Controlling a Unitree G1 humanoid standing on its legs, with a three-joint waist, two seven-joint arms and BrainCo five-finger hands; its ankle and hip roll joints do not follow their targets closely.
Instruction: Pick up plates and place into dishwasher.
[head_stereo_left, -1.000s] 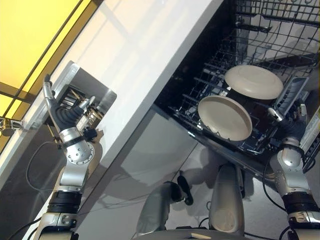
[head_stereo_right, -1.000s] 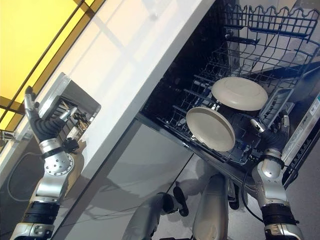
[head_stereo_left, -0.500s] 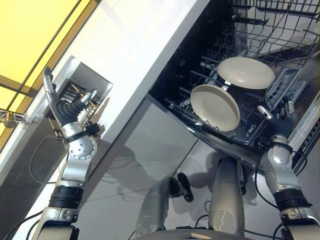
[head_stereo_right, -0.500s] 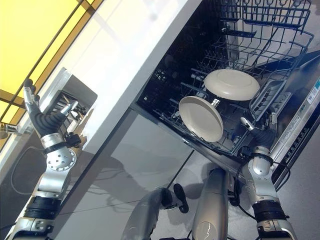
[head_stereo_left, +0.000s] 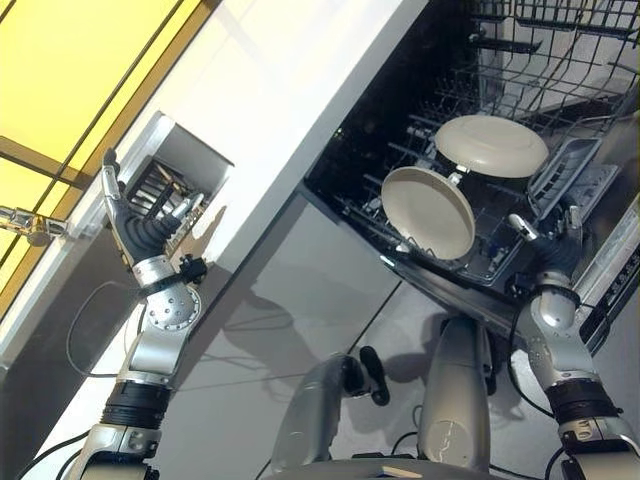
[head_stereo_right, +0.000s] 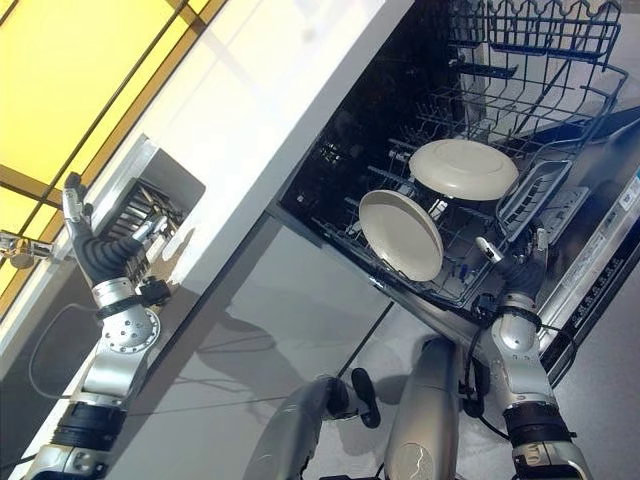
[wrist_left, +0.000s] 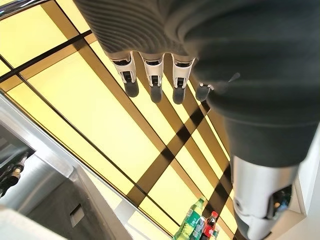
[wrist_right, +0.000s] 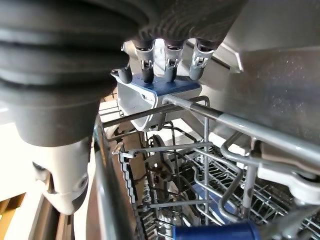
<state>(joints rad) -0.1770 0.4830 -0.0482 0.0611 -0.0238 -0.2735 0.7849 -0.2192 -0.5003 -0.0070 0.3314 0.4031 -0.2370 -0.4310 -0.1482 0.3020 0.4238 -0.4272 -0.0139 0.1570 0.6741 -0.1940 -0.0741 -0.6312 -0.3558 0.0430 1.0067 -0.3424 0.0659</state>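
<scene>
On the left, the left hand (head_stereo_left: 135, 228) is raised beside the drying rack (head_stereo_left: 160, 190) by the sink, its fingers straight and spread, holding nothing. Further right, two plates (head_stereo_left: 428, 211) already stand in the lower rack (head_stereo_right: 470, 255) of the open dishwasher (head_stereo_left: 560, 60), one (head_stereo_left: 491, 146) just behind the other. At the far right, the right hand (head_stereo_left: 553, 250) is at the rack's front edge, fingers relaxed and empty. It seems two plates are loaded; whether more remain cannot be told.
</scene>
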